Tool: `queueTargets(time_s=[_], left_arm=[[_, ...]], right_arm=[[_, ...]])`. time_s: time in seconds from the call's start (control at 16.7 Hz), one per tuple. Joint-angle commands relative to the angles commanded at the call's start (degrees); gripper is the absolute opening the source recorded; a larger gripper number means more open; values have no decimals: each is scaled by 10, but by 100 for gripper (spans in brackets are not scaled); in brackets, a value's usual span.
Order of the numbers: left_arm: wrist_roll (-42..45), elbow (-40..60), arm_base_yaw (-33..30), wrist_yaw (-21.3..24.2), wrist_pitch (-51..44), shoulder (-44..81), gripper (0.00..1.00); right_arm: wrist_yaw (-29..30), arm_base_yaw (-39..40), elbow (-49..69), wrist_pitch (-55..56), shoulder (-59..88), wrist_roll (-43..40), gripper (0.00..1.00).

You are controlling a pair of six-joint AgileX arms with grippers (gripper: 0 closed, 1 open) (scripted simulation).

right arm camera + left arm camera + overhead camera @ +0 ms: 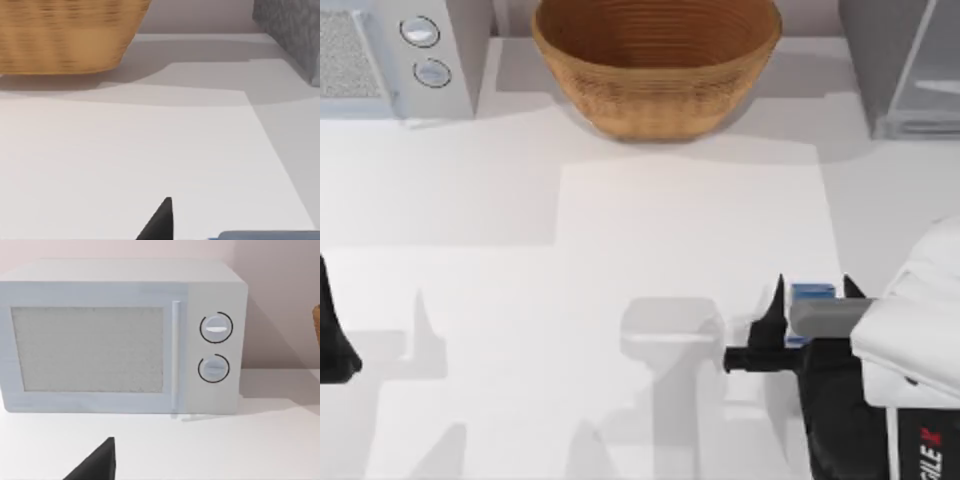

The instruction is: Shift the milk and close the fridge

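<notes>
The milk (812, 293) is a small blue carton standing on the table at the lower right. My right gripper (815, 292) straddles it, one black finger on each side. In the right wrist view a fingertip (162, 220) stands apart from the carton's blue top (270, 235), so the gripper is open around the milk. The fridge (880, 60) stands at the back right, its speckled grey side (292, 35) facing the table. Its pale glassy door (935, 75) angles out toward the front. My left arm (332, 345) is parked at the left edge, one fingertip (102, 462) showing, open.
A large wicker basket (655, 70) sits at the back centre. A light-grey microwave (410, 55) with two round knobs (216, 347) fills the back left corner. Bare white tabletop (570, 300) lies between the two arms.
</notes>
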Motion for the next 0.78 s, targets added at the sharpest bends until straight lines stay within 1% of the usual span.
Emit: queueTargets(time_s=[0.36, 0.42, 0.78], left_arm=[[0, 0, 0, 0, 0, 0, 100], [0, 0, 0, 0, 0, 0, 100], [0, 0, 0, 0, 0, 0, 100]], right_arm=[[0, 0, 0, 0, 0, 0, 2], [0, 0, 0, 0, 0, 0, 0], [0, 0, 0, 0, 0, 0, 0]])
